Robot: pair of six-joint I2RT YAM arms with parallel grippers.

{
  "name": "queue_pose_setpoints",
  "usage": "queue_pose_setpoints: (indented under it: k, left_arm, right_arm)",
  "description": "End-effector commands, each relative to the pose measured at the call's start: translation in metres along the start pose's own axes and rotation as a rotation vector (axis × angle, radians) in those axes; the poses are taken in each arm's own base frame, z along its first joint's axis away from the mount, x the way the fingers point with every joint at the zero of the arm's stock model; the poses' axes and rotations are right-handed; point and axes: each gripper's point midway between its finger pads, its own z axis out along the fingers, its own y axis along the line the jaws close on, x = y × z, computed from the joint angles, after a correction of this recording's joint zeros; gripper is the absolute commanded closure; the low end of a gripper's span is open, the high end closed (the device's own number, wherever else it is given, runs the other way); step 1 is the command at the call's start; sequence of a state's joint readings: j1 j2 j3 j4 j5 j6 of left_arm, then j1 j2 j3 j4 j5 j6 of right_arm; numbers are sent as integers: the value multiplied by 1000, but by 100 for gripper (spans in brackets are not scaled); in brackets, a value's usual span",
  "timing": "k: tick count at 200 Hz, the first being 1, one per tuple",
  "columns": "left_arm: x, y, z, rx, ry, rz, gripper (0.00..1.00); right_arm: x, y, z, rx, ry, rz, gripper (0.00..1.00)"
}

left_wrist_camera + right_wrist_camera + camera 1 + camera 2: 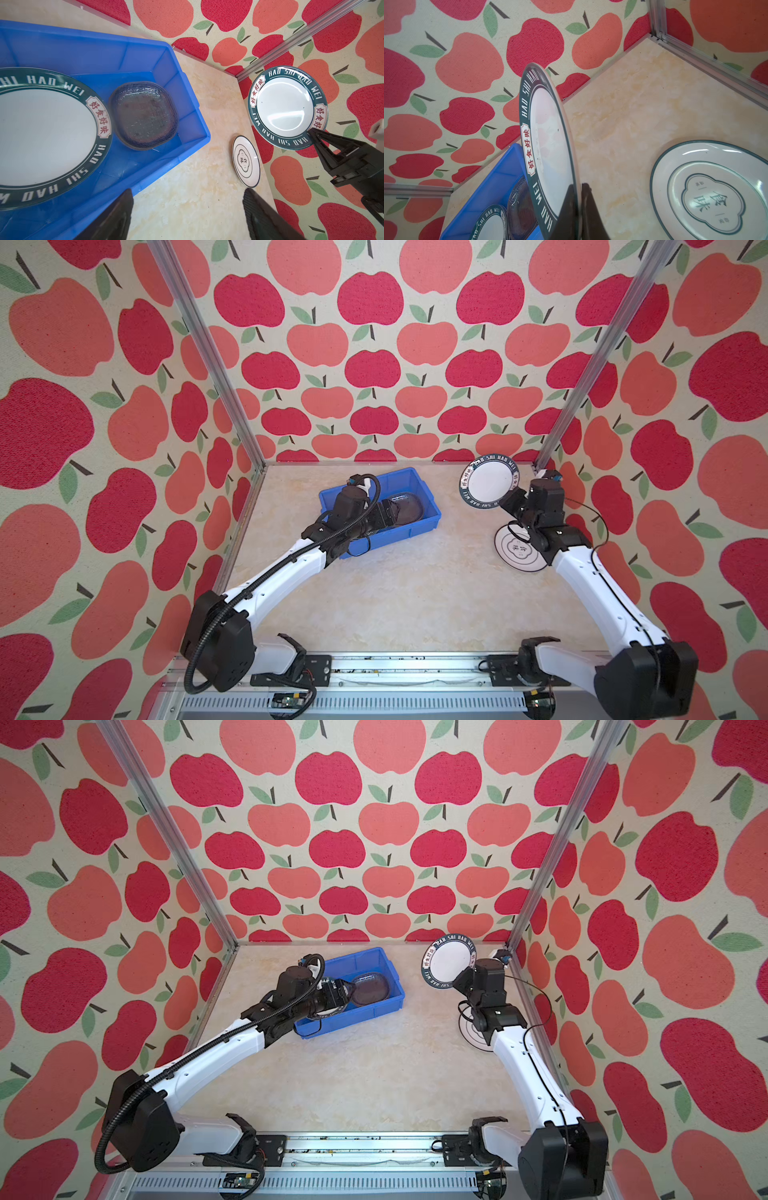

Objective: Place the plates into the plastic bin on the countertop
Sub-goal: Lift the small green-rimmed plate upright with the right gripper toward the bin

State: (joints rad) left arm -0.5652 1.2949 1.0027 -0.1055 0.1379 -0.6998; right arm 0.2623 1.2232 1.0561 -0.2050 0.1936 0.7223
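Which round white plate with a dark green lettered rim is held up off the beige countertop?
The plate pinched by the right hand, tilted on edge; its twin lies in the blue plastic bin.

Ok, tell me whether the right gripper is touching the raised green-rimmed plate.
Touching. Right wrist view: the right gripper pinches the raised green-rimmed plate by its rim.

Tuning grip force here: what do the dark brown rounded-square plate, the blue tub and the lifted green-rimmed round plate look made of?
Dark brown rounded-square plate: likely glazed ceramic; no blue shows through its rippled surface.
Blue rectangular tub: moulded plastic, smooth, faintly shiny, ribbed walls.
Lifted round white plate with dark green lettered rim: glossy glazed ceramic or melamine; sharp highlights, cannot tell which.
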Motion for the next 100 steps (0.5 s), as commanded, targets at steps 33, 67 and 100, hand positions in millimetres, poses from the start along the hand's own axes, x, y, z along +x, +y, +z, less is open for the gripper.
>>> queue_pose_setpoints:
  k: [33, 67, 100]
  left_arm:
    - [-5, 22, -62, -71, -70, 50, 6]
    - [-9, 30, -90, -81, -128, 37, 6]
    - [-10, 35, -103, -85, -136, 26, 5]
  right_arm:
    - [30, 139, 39, -303, 250, -156, 100]
    - [100, 212, 61, -505, 537, -179, 100]
    - [166, 255, 69, -619, 770, -203, 100]
